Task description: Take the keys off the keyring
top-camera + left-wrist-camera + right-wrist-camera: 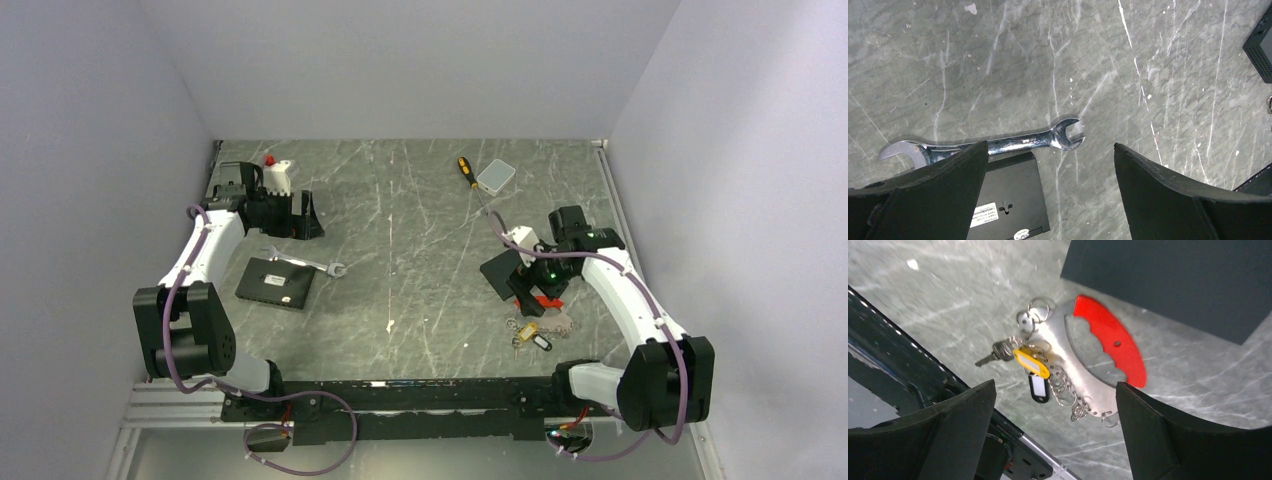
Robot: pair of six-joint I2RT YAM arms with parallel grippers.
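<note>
**Both claws wide, keys lying on the surface**

The keys [1000, 352] lie in a small bunch on the grey marbled surface [400, 300], at its near right side close to the front rail. With them are a yellow tag [1032, 362] and a black-and-white tag [1038, 388]. They remain joined to the keyring [1068, 355], a silvery piece with small wire rings along its edge and a red curved strip [1110, 340] on its far side. A dark flat panel [1168, 280] lies just beyond the red strip.

The right claw [1055, 384] hangs above the bunch with its jaws spread wide. It holds nothing, and the keys and keyring show in the gap between its fingers.

The left claw [1050, 145] is on the left side of the surface, well apart from the keys. Its jaws are also wide and hold nothing. Below it a silver wrench [1013, 144] lies flat, touching the edge of a black box [1008, 200].

A yellow-handled screwdriver [466, 170] and a small white box [496, 176] sit near the back.
</note>
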